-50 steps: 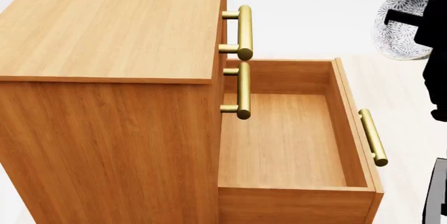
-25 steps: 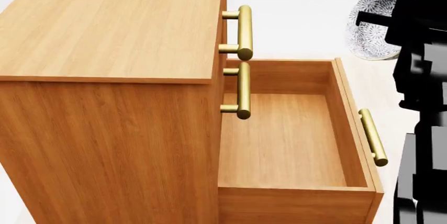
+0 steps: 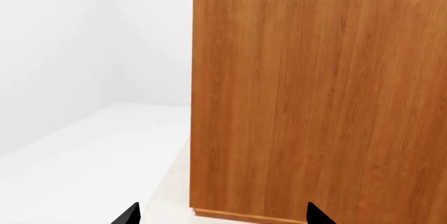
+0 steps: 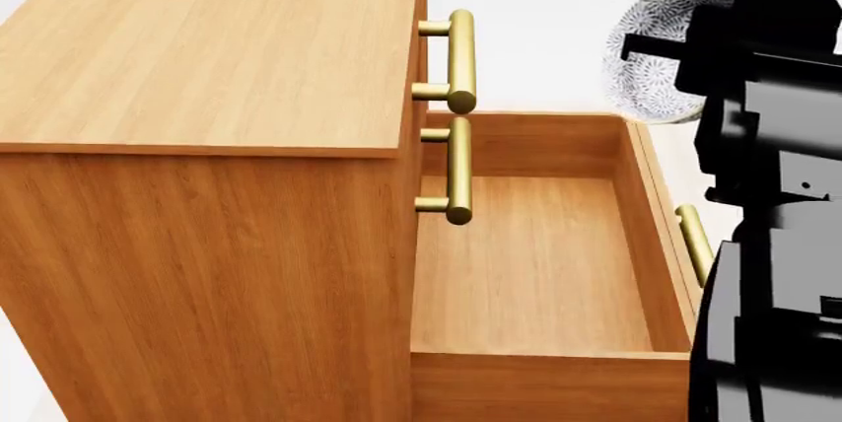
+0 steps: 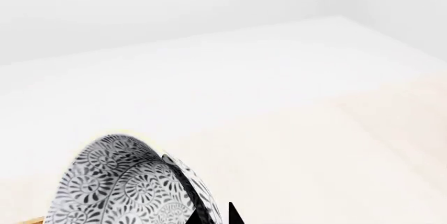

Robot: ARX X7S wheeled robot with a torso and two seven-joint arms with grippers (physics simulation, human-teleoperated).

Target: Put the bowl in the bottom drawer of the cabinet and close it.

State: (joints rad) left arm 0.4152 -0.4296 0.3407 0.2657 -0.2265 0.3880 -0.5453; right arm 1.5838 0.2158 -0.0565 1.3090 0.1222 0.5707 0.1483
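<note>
**Bowl being held beyond the far front corner of the open bottom drawer**

Head view: The cabinet [image 4: 211, 185] is being seen from above and to one side, with its two upper drawers shut and their brass handles [image 4: 458, 60] stacked along the front edge. The bottom drawer [image 4: 539, 264] is being shown pulled fully out, its floor bare, and its own handle [image 4: 693, 242] is partly being hidden by the black right arm [image 4: 776, 195]. The bowl [image 4: 658, 47] is being carried tilted on edge by the right gripper [image 4: 677, 52], one black finger being laid across its patterned face. It is being held above the level of the drawer, just beyond the far corner of the drawer's front wall and outside the box. The drawer cavity is lying from the bowl toward the cabinet's face and downward, so the coming move is judged to call for a carry in that direction. The right arm is plainly the nearer one.

Left wrist view: Only the cabinet's plain side panel [image 3: 314, 93] and the pale floor are being shown. The two tips of the left gripper [image 3: 220, 216] are being seen well apart, with nothing between them.

Right wrist view: The bowl [image 5: 119, 187] is being shown close to the camera, rim edge-on, being pinched by the jaws at its rim.
</note>
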